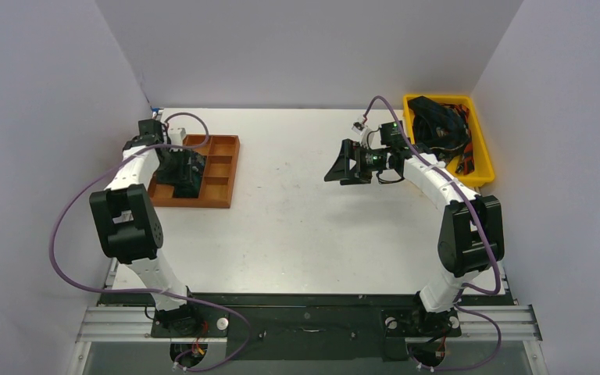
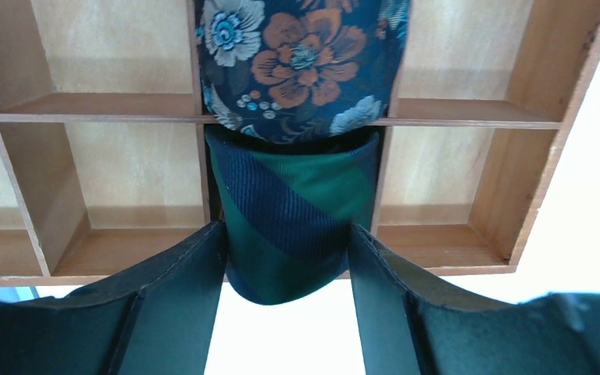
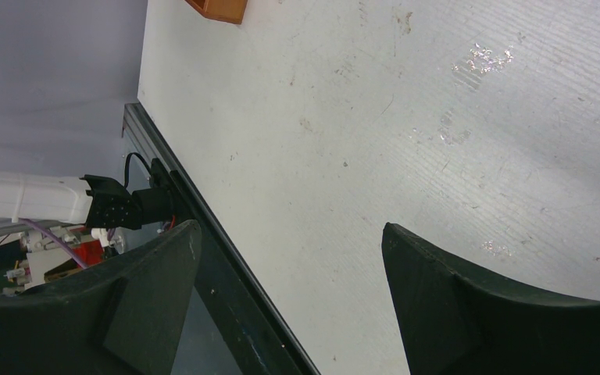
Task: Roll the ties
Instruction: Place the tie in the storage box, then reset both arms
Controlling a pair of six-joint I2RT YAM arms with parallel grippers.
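Presently the left gripper [image 2: 287, 234] releases a rolled green-and-navy striped tie [image 2: 289, 207] at the wooden divided tray [image 2: 469, 114], just beside a rolled floral tie [image 2: 301, 62]. The right gripper [image 3: 291, 229] hangs spread and empty above the white table [image 3: 437, 117]; more ties [image 1: 433, 119] lie in the yellow bin [image 1: 482, 148].

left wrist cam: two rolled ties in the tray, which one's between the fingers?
The green-and-navy striped roll: the left gripper releases its sides. The floral roll sits in the tray compartment beyond, untouched.
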